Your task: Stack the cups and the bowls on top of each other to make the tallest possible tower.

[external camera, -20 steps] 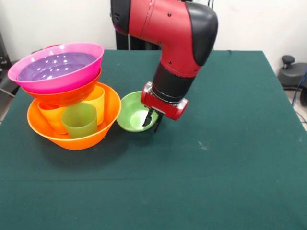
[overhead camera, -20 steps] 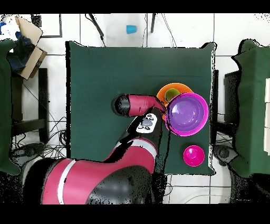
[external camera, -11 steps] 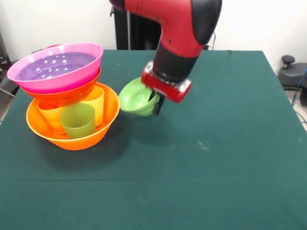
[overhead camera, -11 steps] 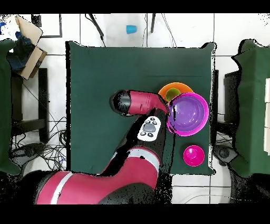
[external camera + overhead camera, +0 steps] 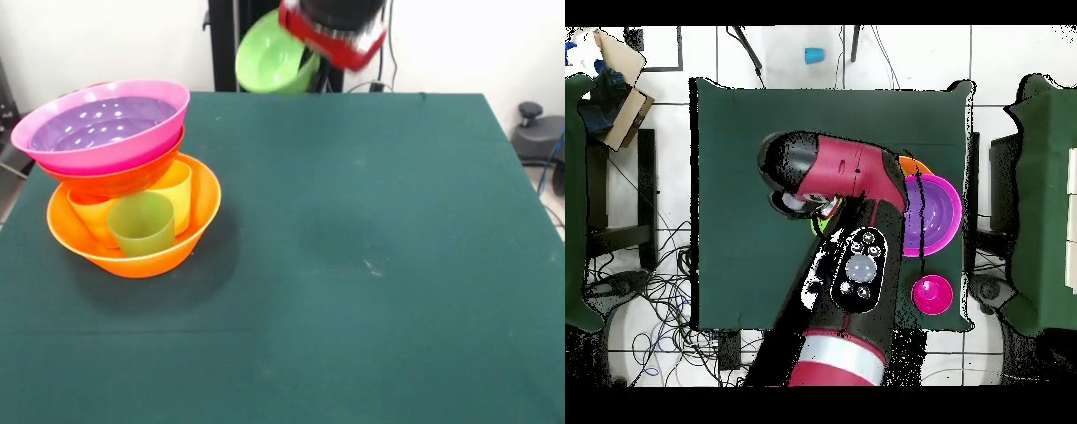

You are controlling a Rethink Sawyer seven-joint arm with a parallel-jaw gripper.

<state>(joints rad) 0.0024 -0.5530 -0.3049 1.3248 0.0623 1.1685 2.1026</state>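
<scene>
Above table, tilted light green bowl

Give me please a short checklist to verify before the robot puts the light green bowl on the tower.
1. Light green bowl held by the gripper: ok, it hangs high above the table, tilted.
2. Grip is firm: cannot tell, the contact is blurred and partly hidden by the bowl.
3. Top of the tower free: ok, the purple bowl nested in the pink bowl holds nothing.
4. Tower stands level: not ok, the upper bowls rest on cups and lean to one side of the large orange bowl.
5. Bowl is over the tower: not ok, it is off to the side.
6. Small crimson bowl out of the way: ok.
</scene>
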